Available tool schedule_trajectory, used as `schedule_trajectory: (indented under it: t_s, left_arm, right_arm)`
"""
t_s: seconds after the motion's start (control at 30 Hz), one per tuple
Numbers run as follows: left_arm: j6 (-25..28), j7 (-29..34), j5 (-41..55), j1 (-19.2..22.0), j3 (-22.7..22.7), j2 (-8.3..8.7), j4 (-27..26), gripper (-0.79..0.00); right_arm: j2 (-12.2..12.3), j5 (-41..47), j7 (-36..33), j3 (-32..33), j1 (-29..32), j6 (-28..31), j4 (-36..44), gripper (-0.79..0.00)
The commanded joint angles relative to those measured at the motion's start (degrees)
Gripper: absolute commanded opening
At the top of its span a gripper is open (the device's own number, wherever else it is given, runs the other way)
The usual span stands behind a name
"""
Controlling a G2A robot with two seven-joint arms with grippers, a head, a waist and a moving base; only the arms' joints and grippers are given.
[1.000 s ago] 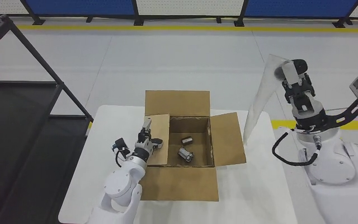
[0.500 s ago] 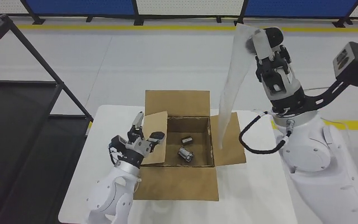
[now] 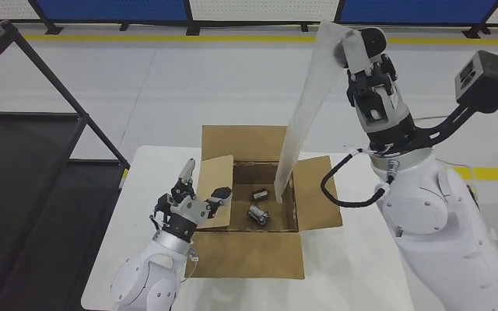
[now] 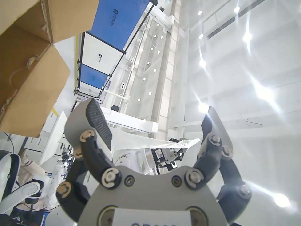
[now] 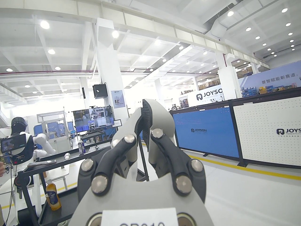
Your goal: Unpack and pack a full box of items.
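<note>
An open cardboard box [image 3: 249, 253] sits mid-table with its flaps spread. Two small dark and silver items [image 3: 260, 193] [image 3: 257, 215] lie on its floor. My right gripper [image 3: 348, 44] is raised high behind the box, shut on the top of a long clear plastic sheet [image 3: 307, 109]. The sheet hangs down, and its lower end reaches over the box's inside. In the right wrist view the gripper [image 5: 145, 116] has its fingers pressed together. My left gripper [image 3: 204, 180] [image 4: 155, 121] stands open and empty, pointing upward beside the box's left flap [image 4: 30, 71].
The white table [image 3: 140, 225] has bare room on both sides of the box. A black metal rack [image 3: 47, 171] stands to the left of the table. Blue and white panel barriers [image 3: 109, 9] line the far side of the floor.
The right arm has swung left and up with the plastic sheet, bringing its lower end from beside the box to over it. The left gripper has tilted upward and shifted slightly.
</note>
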State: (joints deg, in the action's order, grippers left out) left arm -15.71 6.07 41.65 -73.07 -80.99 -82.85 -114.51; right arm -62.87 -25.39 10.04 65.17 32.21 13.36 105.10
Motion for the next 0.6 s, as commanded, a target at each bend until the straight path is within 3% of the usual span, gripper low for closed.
schedule_trajectory:
  t_s: [0.0,0.27,0.57]
  left_arm:
    - [-1.80,1.75,0.64,1.16,1.60,0.01,0.22,0.000]
    - [-3.74,0.71,0.83,6.93,9.24,-0.69,6.21,0.000]
    - [2.91,-2.98,1.97,10.87,15.57,-2.10,10.03,0.000]
  right_arm:
    - [-0.41,0.34,1.48,-0.60,0.44,-1.05,0.27,-0.785]
    - [-2.58,0.95,6.61,-4.05,-2.50,-4.42,-1.32,-0.785]
    - [-4.72,2.58,7.72,-6.46,-5.60,-5.98,-4.52,-0.785]
